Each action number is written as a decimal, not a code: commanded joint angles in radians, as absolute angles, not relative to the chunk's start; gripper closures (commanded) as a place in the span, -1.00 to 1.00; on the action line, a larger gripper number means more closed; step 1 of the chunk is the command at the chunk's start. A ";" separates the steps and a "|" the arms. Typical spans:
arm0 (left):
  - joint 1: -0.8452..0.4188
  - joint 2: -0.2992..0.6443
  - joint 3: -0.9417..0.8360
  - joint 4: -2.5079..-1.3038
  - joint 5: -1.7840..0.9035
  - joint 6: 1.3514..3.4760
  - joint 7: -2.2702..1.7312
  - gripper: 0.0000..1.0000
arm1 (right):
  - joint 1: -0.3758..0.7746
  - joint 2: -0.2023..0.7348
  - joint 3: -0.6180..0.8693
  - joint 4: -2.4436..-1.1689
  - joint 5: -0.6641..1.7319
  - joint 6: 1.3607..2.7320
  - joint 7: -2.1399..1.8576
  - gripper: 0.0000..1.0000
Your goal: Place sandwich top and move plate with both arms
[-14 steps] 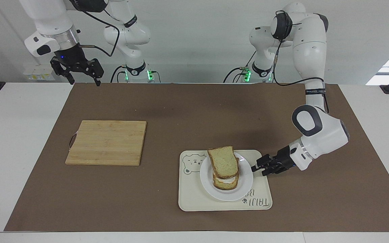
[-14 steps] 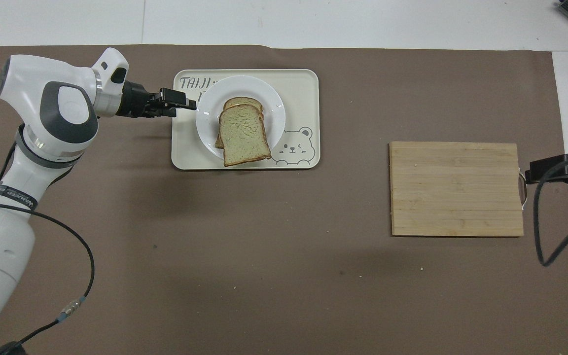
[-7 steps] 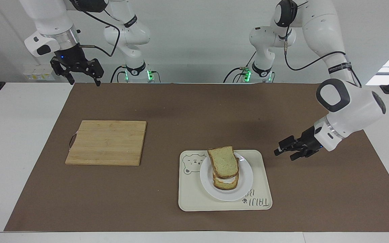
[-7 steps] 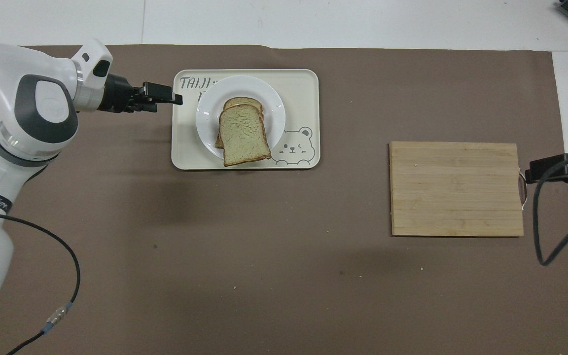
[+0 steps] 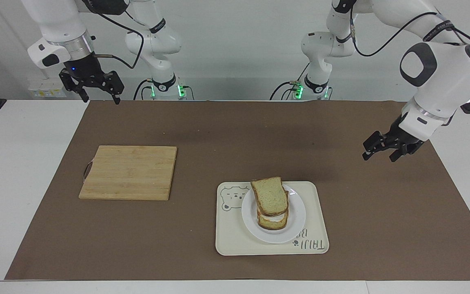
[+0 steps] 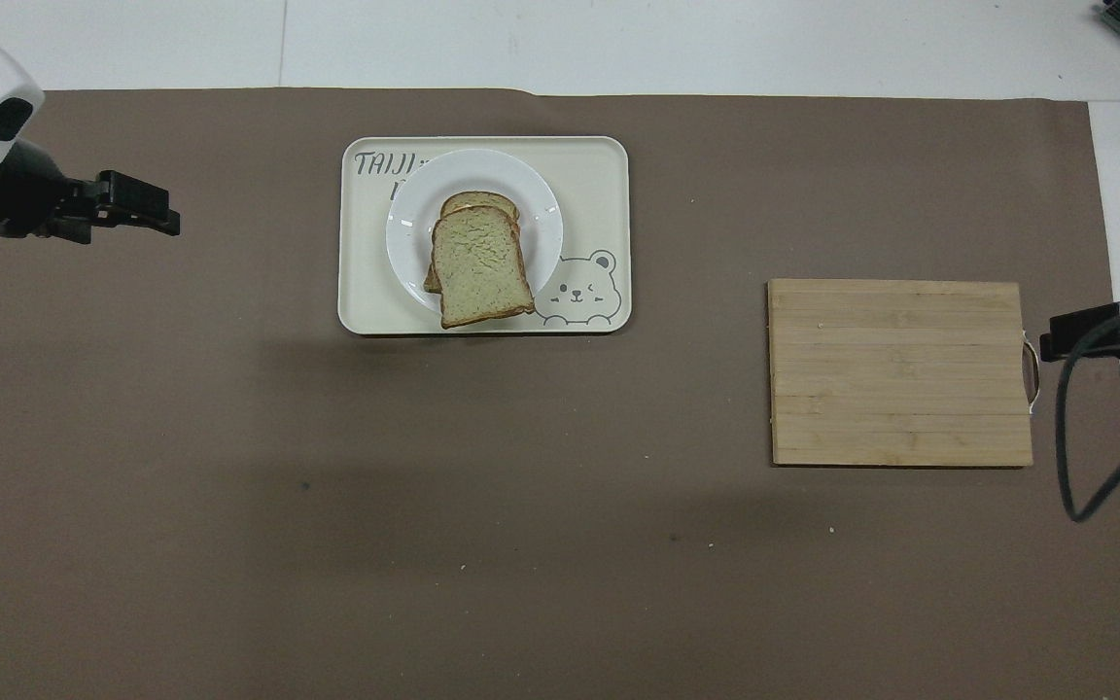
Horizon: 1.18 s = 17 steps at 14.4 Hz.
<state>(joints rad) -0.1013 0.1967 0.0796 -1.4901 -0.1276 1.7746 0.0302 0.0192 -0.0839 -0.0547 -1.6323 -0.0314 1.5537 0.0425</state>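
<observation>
**Left arm backs off, sandwich is stacked on the tray**

Biggest thing in the scene is the brown mat [image 5: 235, 134] covering most of the table. On it, toward the right arm's end, there's the wooden cutting board [image 5: 129, 172], bare. Toward the left arm's end and farther from the robots than the board sits the cream bear tray [image 5: 235, 241], with the plate [image 5: 296, 228] on it. The sandwich top [image 5: 269, 196] is on the stack there, resting a bit crooked over the egg slice [image 5: 273, 220] underneath.

What's changed: a second ago the left gripper [image 5: 386, 151] was right at the plate's rim, low over the tray. Now it has pulled away and lifted, hanging over bare mat toward the left arm's end, well apart from the tray. Its fingers look wide apart and hold nothing, though from this angle I wouldn't swear to the gap. The right gripper [image 5: 96, 87] waits up over the mat's edge beside the board's handle, fingers spread, empty.

My read: top placed, plate delivered onto the tray, left arm retreating. Looks basically done, unless that tilted slice slides.
</observation>
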 commanded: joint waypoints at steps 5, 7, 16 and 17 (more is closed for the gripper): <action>-0.123 0.026 0.074 -1.520 0.030 1.603 0.031 -1.00 | 0.009 -0.098 -0.049 -1.649 -0.018 1.569 0.035 -1.00; -0.123 -0.023 0.069 -1.534 0.031 1.562 0.026 -1.00 | 0.009 -0.097 -0.049 -1.649 -0.018 1.571 0.035 -1.00; -0.124 -0.101 0.063 -1.641 0.040 1.557 0.031 -1.00 | 0.011 -0.100 -0.049 -1.651 -0.018 1.569 0.034 -1.00; -0.123 -0.103 0.061 -1.641 0.037 1.557 0.026 -1.00 | 0.009 -0.098 -0.049 -1.651 -0.018 1.572 0.034 -1.00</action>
<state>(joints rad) -0.1127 -0.0775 0.0588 -1.6238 0.0135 1.5741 0.0316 0.0195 -0.0839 -0.0537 -1.6323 -0.0304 1.5537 0.0425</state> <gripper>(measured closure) 0.000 0.000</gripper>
